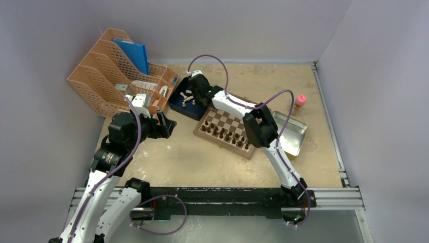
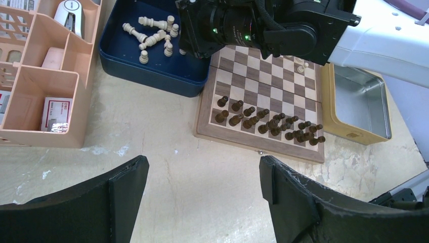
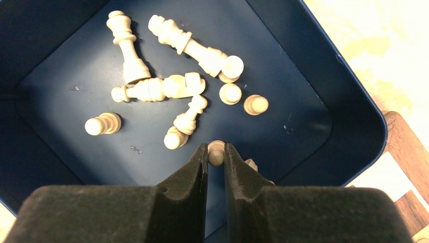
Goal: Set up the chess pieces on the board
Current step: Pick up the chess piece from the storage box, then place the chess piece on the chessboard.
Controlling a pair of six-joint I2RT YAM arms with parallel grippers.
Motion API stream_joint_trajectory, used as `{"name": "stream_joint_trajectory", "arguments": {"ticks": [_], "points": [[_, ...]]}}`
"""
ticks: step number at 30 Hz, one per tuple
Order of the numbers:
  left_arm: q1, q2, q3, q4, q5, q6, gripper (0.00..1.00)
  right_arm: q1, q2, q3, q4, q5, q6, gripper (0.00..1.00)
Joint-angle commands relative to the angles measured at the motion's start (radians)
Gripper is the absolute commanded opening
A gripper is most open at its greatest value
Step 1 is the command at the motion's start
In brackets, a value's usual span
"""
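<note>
Most of the light chess pieces (image 3: pixel 157 88) lie loose on the floor of the blue tray (image 3: pixel 303 86), just ahead of your right gripper (image 3: pixel 216 154) and to either side of its tips. Its jaws are nearly together, pinched on the round head of one pawn (image 3: pixel 216 148). You are at the pick-up step of fetching a light piece.

Next, I judge, comes a straight lift clear of the tray wall, then a carry to the board (image 2: pixel 263 96), which sits just behind and to the side of this hand, touching the tray. Set the pawn upright on its square before you let go. The hold is only on the head, so the pawn may swing or slip.

Your left gripper (image 2: pixel 202 162) hangs wide apart and holds nothing. The board lies ahead of it, with the dark pieces (image 2: pixel 263 124) in the two rows nearest it.

The pawn's body is hidden under the pads, so you cannot tell whether it stands or leans. Another piece is half covered behind one finger. From the left wrist, your right arm covers the board's far rows. At least one light piece (image 2: pixel 301 66) stands there, but no count is possible.
</note>
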Motion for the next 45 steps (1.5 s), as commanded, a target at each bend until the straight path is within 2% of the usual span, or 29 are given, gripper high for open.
{"name": "stream_joint_trajectory", "arguments": {"ticks": [1,8,16,23,31,36,45], "points": [[-0.005,-0.004,0.006,0.038,-0.007,0.014,0.80,0.007,-0.102,0.016,0.047,0.003,0.006,0.16],[-0.005,0.002,0.006,0.040,-0.003,0.014,0.80,0.006,-0.215,-0.061,0.083,-0.012,0.017,0.14],[-0.005,0.002,0.006,0.038,-0.003,0.015,0.80,0.005,-0.326,-0.140,0.036,-0.004,0.088,0.14],[-0.005,0.002,0.007,0.039,0.001,0.017,0.81,-0.011,-0.509,-0.376,0.061,0.077,0.118,0.15],[-0.005,0.001,0.008,0.041,0.009,0.015,0.80,-0.067,-0.653,-0.617,0.122,0.092,0.181,0.15],[-0.005,-0.001,0.006,0.039,0.011,0.015,0.81,-0.097,-0.648,-0.678,0.165,0.086,0.199,0.15],[-0.005,0.005,0.005,0.039,0.012,0.015,0.80,-0.161,-0.567,-0.673,0.178,0.069,0.220,0.17]]}}
